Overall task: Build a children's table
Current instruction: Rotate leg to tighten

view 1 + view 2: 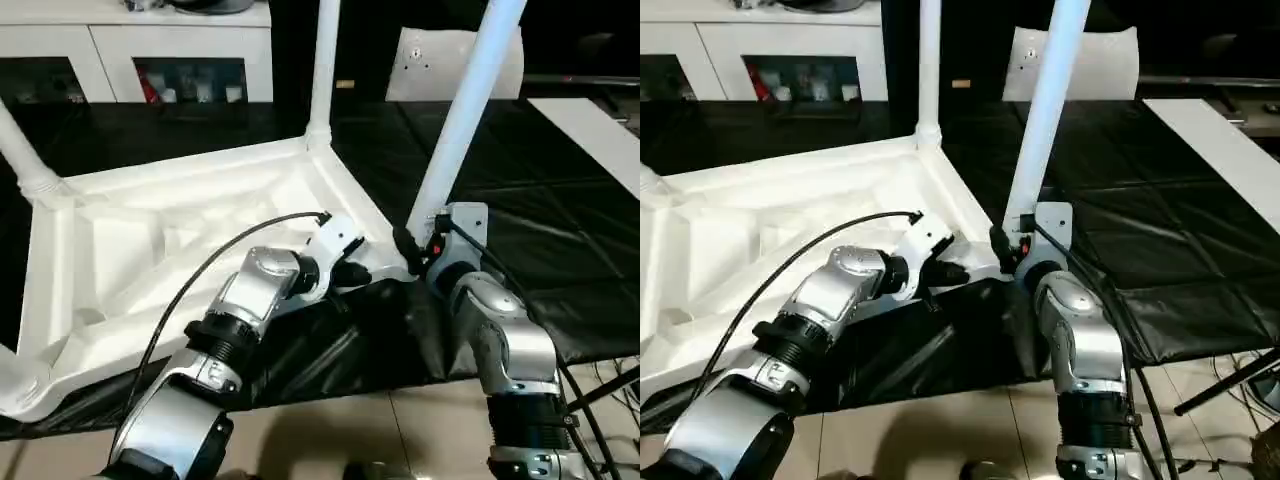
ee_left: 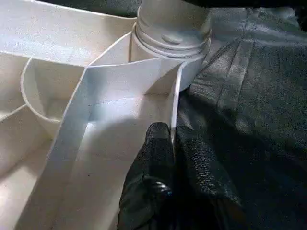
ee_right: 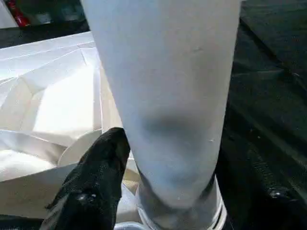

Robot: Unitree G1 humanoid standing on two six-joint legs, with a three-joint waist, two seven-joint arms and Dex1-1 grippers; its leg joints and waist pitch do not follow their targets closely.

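table top: the children's table lies upside down on a counter draped in black sheeting, ribbed underside facing up, raised rim all round.
legs: four white legs stand up out of the corner sockets. the far leg rises straight at the far corner; the near-right leg leans away to the right; a third leg shows at the left rear corner; a fourth is at the near left corner, mostly cut off by the edge.
left claw: the left claw sits at the table's near edge, just beside the near-right socket. its two black fingers are pressed together on the thin upright rim, one finger inside the tray and one outside, pinching it.
right claw: the right claw is at the base of the near-right leg, close above its socket. one black finger lies against the side of the leg; the other finger is hidden behind the leg, so the claw stands spread around the leg, and whether it truly squeezes it i cannot tell.
socket: the ringed collar where the near-right leg meets the corner sits seated in the rounded corner.
surroundings: white cabinets stand behind the counter.
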